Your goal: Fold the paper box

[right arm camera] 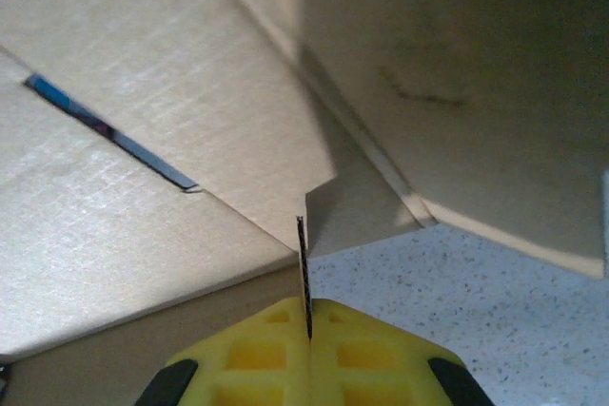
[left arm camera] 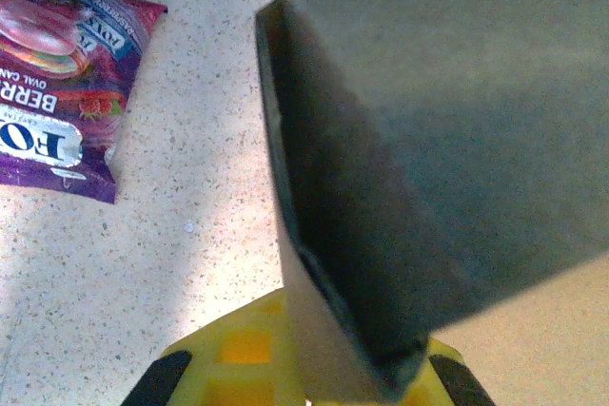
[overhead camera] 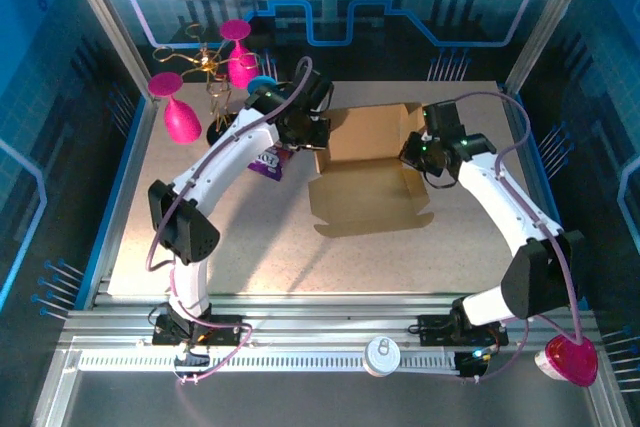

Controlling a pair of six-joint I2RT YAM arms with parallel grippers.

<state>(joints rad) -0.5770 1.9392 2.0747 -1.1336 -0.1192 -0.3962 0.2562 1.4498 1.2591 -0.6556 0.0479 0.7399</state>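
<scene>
Speckled table [overhead camera: 250, 247]; paper box [overhead camera: 365, 162] mid-table, half-formed: side walls raised, front panel flat, lid unclosed. Left gripper [overhead camera: 312, 139] pinches left wall, right gripper [overhead camera: 412, 155] pinches right flap edge.

Paper box [overhead camera: 365, 157]: plain brown cardboard, part-folded, open on top. Lies mid-bench [overhead camera: 250, 247]. Far section forms a shallow tray, left and right walls raised. Near panel lies flat, notched tabs at its corners.
</scene>
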